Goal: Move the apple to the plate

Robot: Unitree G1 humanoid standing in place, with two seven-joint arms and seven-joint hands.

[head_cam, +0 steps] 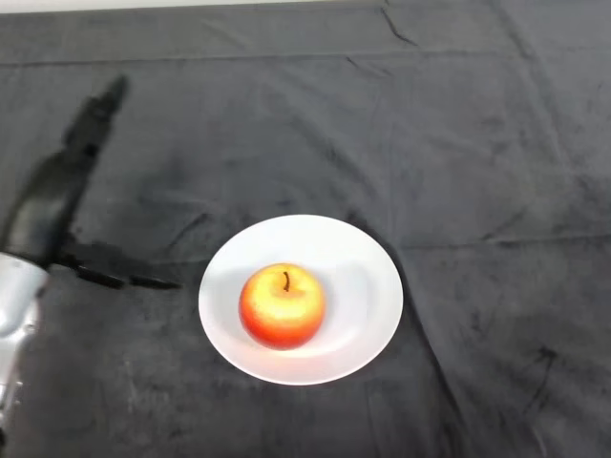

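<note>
A red and yellow apple (pixel 282 305) stands upright, stem up, on a white round plate (pixel 363 286), slightly left of the plate's middle. My left hand (pixel 57 205) is at the far left of the table, well apart from the plate. Its fingers (pixel 100 107) stretch straight toward the back, and the thumb (pixel 119 277) sticks out to the right, pointing at the plate's left rim. The hand is open and holds nothing.
A dark wrinkled cloth (pixel 458 143) covers the whole table. A pale strip of the table's far edge (pixel 191 4) shows along the top.
</note>
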